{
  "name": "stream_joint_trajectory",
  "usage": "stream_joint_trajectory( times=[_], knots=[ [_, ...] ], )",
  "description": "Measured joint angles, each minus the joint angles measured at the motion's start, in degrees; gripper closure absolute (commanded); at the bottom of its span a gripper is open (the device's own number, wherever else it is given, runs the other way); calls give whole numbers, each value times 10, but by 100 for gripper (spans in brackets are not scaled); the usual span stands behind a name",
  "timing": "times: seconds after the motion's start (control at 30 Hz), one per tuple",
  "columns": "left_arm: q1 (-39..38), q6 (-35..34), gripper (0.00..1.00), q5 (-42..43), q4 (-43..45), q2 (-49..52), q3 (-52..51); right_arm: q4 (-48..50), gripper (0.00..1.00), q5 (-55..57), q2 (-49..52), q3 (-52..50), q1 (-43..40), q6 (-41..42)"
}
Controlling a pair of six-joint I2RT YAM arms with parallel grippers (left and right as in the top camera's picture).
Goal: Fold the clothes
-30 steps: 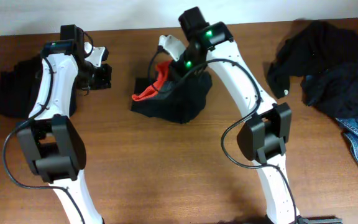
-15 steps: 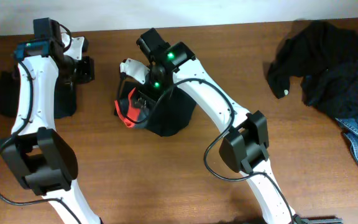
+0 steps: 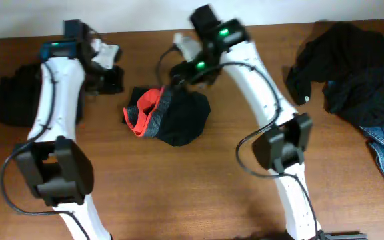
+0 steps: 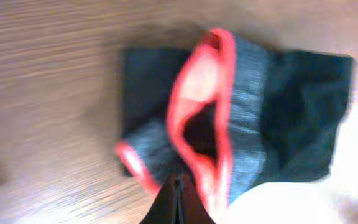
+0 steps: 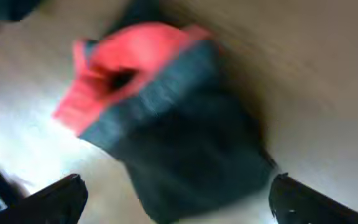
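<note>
Overhead: the black trousers [image 3: 172,117] lie bunched on the table [image 3: 179,193], with the red-orange lining showing at their left end. The right gripper [image 3: 182,70] hangs just past their far edge. The left gripper [image 3: 110,79] is off their far-left corner, apart from them.

Left wrist: the fingers [image 4: 178,202] are pressed together on nothing, and the trousers lie ahead of them.

Right wrist, blurred: the fingers [image 5: 55,199] are spread wide and grip nothing. The trousers lie ahead between them.

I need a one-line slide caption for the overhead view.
Black trousers with grey waistband and red-orange lining lie bundled on the brown wooden table.
</note>
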Motion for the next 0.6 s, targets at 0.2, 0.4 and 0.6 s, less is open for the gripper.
stream_joint_trajectory(
  times=[0.2, 0.4, 0.6],
  knots=[
    [-73, 23, 100, -1, -4, 0, 0, -78, 1, 0, 0, 0, -56, 75],
    [-105, -7, 100, -46, 24, 0, 0, -69, 96, -23, 0, 0, -33, 100],
    [-26, -171, 48, -99, 66, 0, 0, -35, 96, -14, 0, 0, 13, 149]
  ],
)
